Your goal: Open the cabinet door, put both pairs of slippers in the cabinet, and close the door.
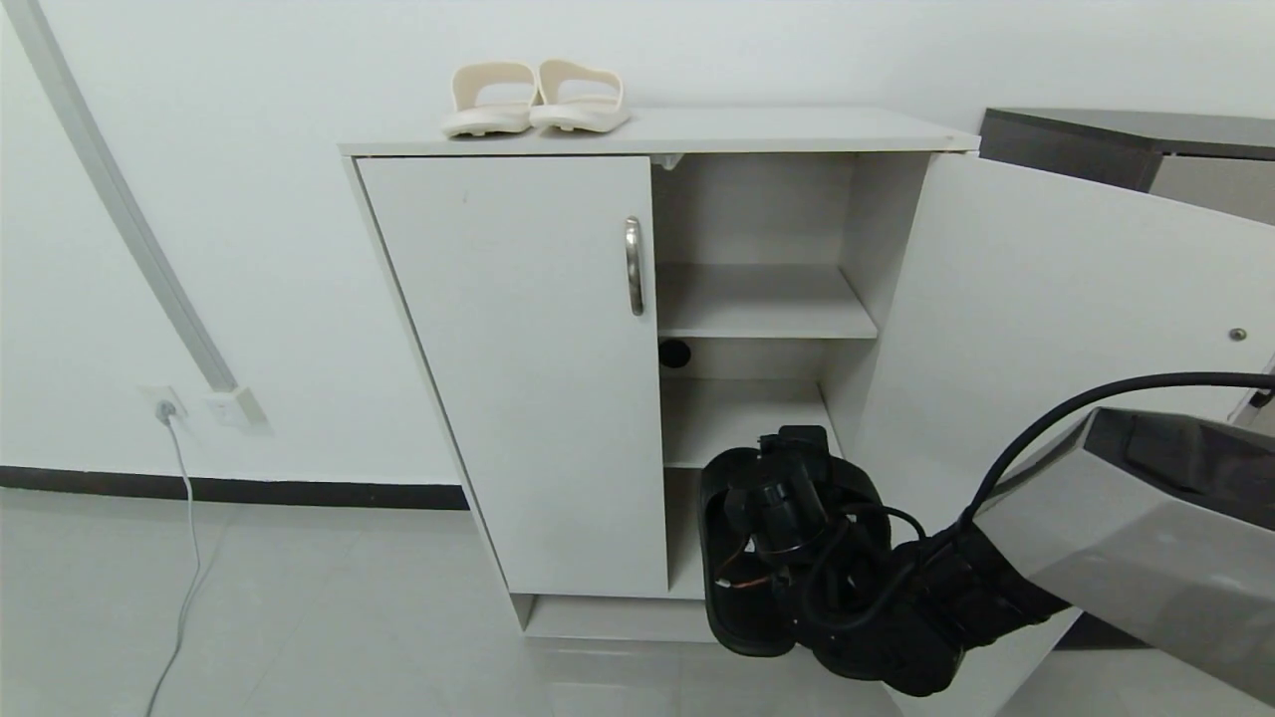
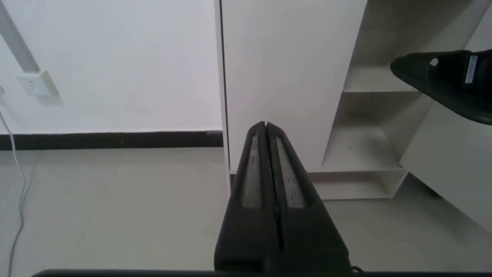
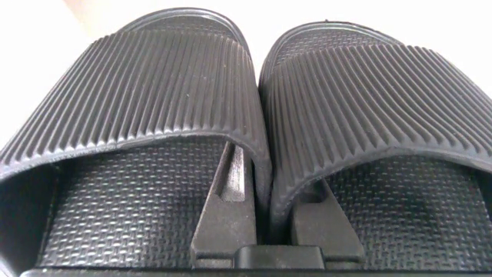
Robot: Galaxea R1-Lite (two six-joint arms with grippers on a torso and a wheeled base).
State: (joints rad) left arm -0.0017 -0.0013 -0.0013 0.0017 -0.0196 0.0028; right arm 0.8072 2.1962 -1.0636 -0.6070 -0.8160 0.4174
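Observation:
The white cabinet [image 1: 518, 378] has its right door [image 1: 1056, 339] swung open and its left door shut. A cream pair of slippers [image 1: 536, 98] rests on the cabinet top. My right gripper [image 1: 787, 508] is shut on the black pair of slippers [image 1: 742, 558], holding them side by side in front of the lowest open shelves. In the right wrist view one finger [image 3: 227, 200] is inside the left slipper and the other finger [image 3: 327, 219] inside the right slipper [image 3: 384, 108], pinching their inner walls together. My left gripper [image 2: 265, 165] is shut and empty, low over the floor, facing the cabinet [image 2: 292, 77]; the black slippers [image 2: 450, 73] show beyond it.
Inside the cabinet are bare shelves [image 1: 762, 299] at several heights and a dark round hole [image 1: 674, 353] in the back panel. A metal handle [image 1: 634, 266] sits on the shut left door. A wall socket with a cable [image 1: 164, 408] is at left. A grey cabinet [image 1: 1126, 149] stands at right.

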